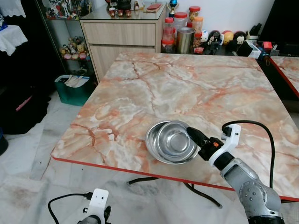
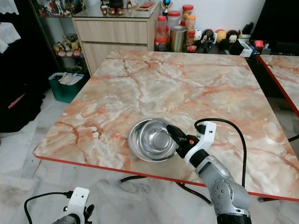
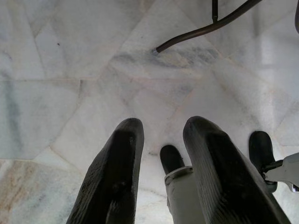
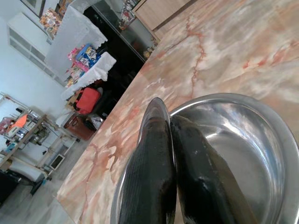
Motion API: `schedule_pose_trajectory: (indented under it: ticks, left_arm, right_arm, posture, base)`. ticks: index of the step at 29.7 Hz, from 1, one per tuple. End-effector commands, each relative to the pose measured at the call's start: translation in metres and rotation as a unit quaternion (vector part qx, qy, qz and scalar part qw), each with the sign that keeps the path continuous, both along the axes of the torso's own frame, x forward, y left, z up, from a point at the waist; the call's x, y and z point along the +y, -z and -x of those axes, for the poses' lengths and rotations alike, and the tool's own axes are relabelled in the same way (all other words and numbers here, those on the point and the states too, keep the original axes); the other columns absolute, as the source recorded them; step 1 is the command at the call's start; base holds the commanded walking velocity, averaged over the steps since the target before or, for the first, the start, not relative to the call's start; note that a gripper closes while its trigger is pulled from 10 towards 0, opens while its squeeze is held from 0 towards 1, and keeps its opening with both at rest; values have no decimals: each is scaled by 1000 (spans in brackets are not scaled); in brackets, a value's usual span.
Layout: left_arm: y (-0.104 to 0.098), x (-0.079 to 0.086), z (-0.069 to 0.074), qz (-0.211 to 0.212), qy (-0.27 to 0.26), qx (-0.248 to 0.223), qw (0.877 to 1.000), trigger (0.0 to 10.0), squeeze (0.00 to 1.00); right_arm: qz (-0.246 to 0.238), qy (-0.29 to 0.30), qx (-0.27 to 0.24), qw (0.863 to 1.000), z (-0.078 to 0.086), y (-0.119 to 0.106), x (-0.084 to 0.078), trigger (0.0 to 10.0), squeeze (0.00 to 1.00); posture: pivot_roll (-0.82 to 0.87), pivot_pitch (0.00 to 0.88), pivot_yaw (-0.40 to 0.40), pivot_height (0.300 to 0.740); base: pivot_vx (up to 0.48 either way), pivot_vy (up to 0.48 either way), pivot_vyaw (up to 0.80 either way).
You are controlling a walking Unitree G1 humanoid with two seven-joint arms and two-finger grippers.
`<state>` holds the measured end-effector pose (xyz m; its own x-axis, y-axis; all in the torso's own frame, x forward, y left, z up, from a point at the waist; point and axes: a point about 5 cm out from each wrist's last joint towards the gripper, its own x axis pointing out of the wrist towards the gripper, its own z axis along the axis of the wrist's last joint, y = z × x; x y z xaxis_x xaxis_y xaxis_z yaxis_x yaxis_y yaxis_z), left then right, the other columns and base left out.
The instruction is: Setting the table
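Observation:
A shiny steel bowl [image 1: 170, 141] rests on the marble-patterned table [image 1: 187, 79], close to its red front edge. My right gripper [image 1: 190, 131] reaches in from the right and is shut on the bowl's right rim. In the right wrist view the rim of the bowl [image 4: 243, 140] runs between the two pressed-together fingers [image 4: 154, 154]. My left arm hangs idle below the table edge. Its gripper [image 3: 163, 128] points down at the tiled floor with the fingers apart and nothing between them.
Jars and a metal canister [image 1: 185, 39] stand beyond the table's far edge beside a wooden cabinet [image 1: 122, 35]. A green bin [image 1: 74, 89] sits on the floor at left. A second table [image 1: 287, 70] adjoins at right. Metal table legs [image 1: 140, 179] cross under the front edge.

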<state>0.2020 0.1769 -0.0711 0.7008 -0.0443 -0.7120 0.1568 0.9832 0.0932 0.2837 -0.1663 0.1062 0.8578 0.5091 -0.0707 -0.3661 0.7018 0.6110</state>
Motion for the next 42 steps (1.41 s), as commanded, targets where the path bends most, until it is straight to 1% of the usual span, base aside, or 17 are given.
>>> schedule_pose_trajectory:
  ticks: [1,2,3,4,5,6,7,9,11,12,14,21,22,23,24,34,42]
  left_arm:
    - [1,4,1,-4,-1,6,1000,10000,0]
    - [1,4,1,-4,-1,6,1000,10000,0]
    - [1,4,1,-4,-1,6,1000,10000,0]
    - [1,4,2,-5,-1,6,1000,10000,0]
    - [1,4,2,-5,-1,5,1000,10000,0]
    - [1,4,2,-5,-1,5,1000,10000,0]
    - [1,4,2,-5,-1,5,1000,10000,0]
    - [1,4,1,-5,-2,5,1000,10000,0]
    - [1,4,2,-5,-2,5,1000,10000,0]
    - [1,4,2,-5,-2,4,1000,10000,0]
    - [1,4,2,-6,-2,4,1000,10000,0]
    - [1,4,2,-6,0,5,1000,10000,0]
    - [1,4,2,-6,0,5,1000,10000,0]
    - [1,4,2,-6,0,5,1000,10000,0]
    - [1,4,2,-6,0,5,1000,10000,0]
    - [1,4,1,-5,-1,5,1000,10000,0]
    - [0,3,1,-4,-3,3,1000,10000,0]
  right_arm:
    - [4,11,-3,1000,-3,-1,-1,10000,0]
    - [3,10,-4,1000,-3,-1,0,10000,118]
    - [3,10,-4,1000,-3,-1,0,10000,118]
    - [3,10,-6,1000,-4,-1,2,10000,227]
    - [3,9,-7,1000,-4,-1,2,10000,227]
    - [4,10,-7,1000,-5,-2,2,10000,380]
    - [4,10,-7,1000,-5,-1,3,10000,380]
    - [3,14,-9,1000,-8,-3,2,10000,490]
    - [3,15,-10,1000,-8,-3,2,10000,529]
    - [3,16,-10,1000,-9,-3,2,10000,961]
    - [4,18,-11,1000,-9,-3,2,10000,1000]
    - [4,22,-15,1000,-11,-5,4,10000,1000]
    - [7,22,-16,1000,-11,-5,4,10000,796]
    - [8,21,-17,1000,-11,-5,5,10000,796]
    - [11,22,-18,1000,-12,-6,4,10000,0]
    - [42,15,-50,998,-15,-20,7,10000,0]
    - [58,-7,-100,993,-18,-42,20,10000,0]
  posture:
    - [-95,7,35,736]
    - [-95,7,35,736]
    - [-95,7,35,736]
    - [-95,7,36,736]
    - [-95,7,36,736]
    - [-94,8,35,736]
    - [-94,8,35,736]
    - [-93,8,34,736]
    - [-92,7,33,736]
    - [-92,8,33,736]
    - [-92,7,34,736]
    - [-93,9,37,736]
    - [-92,7,36,736]
    - [-92,7,36,736]
    - [-92,9,36,736]
    - [-90,6,35,736]
    - [-88,2,30,736]
  base:
    - [0,0,0]
    - [0,0,0]
    - [0,0,0]
    - [0,0,0]
    - [0,0,0]
    - [0,0,0]
    - [0,0,0]
    - [0,0,0]
    - [0,0,0]
    - [0,0,0]
    - [0,0,0]
    - [0,0,0]
    - [0,0,0]
    - [0,0,0]
    - [0,0,0]
    - [0,0,0]
    - [0,0,0]
